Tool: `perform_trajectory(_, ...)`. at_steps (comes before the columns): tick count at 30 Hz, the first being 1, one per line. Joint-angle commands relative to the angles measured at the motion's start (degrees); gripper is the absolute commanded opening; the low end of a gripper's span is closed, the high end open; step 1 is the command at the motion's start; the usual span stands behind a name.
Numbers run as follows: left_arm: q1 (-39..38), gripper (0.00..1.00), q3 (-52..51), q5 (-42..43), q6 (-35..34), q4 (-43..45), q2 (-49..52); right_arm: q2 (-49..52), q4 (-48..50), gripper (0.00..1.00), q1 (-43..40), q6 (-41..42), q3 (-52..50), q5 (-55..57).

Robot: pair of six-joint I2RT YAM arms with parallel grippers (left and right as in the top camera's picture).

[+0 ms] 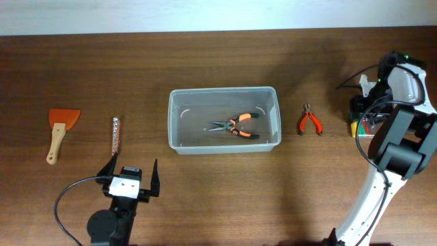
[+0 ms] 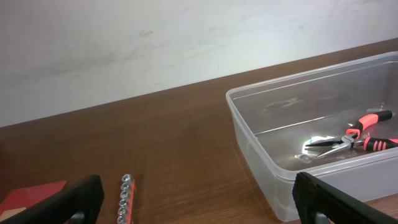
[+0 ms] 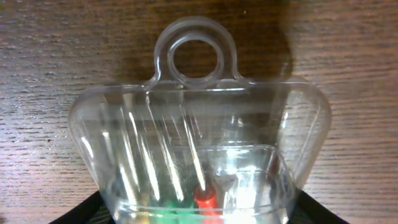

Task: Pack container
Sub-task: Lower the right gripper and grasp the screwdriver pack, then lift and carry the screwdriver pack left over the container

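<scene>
Far left of the worktop (image 1: 27, 82): scraper (image 1: 60, 128), orange blade, wooden handle. Just right of it is a thin metal bit strip (image 1: 115, 134), lying front to back.

The left gripper (image 1: 132, 172) is at the near edge, just below that strip in the overhead view. Jaws are spread wide, nothing between them, touching nothing.

The container (image 1: 175, 130) is mid-worktop, forward and to the right of the left gripper and apart from it. In the left wrist view it fills the right half of the frame, above the right one of the two fingers (image 2: 74, 199). It stands upright, top open. Inside is one pair of long-nose pliers (image 1: 235, 126), orange/black grips, flat on the floor, nose pointing left.

Outside the container, near its right wall: small red-handled pliers (image 1: 310, 121).

Far right: the right gripper (image 3: 199, 214) is down over a small clear case (image 3: 199, 137) of coloured bits. It is well apart from the container, with the red-handled pliers between. In the right wrist view the case fills the frame, hang loop away from the camera, dark fingers at both bottom corners either side of it. I can't tell whether they clamp it or just straddle it.
</scene>
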Motion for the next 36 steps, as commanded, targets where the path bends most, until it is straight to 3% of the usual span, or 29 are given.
perform_trajectory(1, 0.28, 0.99, -0.39, -0.42, -0.5, 0.15, -0.44, 0.94, -0.42, 0.6, 0.42, 0.7, -0.28, 0.48)
perform_trajectory(14, 0.28, 0.99, -0.39, -0.44, -0.5, 0.15, -0.44, 0.85, -3.52, 0.58, 0.42, 1.38, 4.11, 0.48)
perform_trajectory(27, 0.28, 0.99, -0.39, -0.42, -0.5, 0.15, -0.44, 0.85, -14.91, 0.58, 1.64, 2.67, 23.5, 0.2)
perform_trajectory(36, 0.28, 0.99, -0.39, -0.44, -0.5, 0.15, -0.44, 0.85, -22.27, 0.58, 8.63, 3.06, 38.34, -1.25)
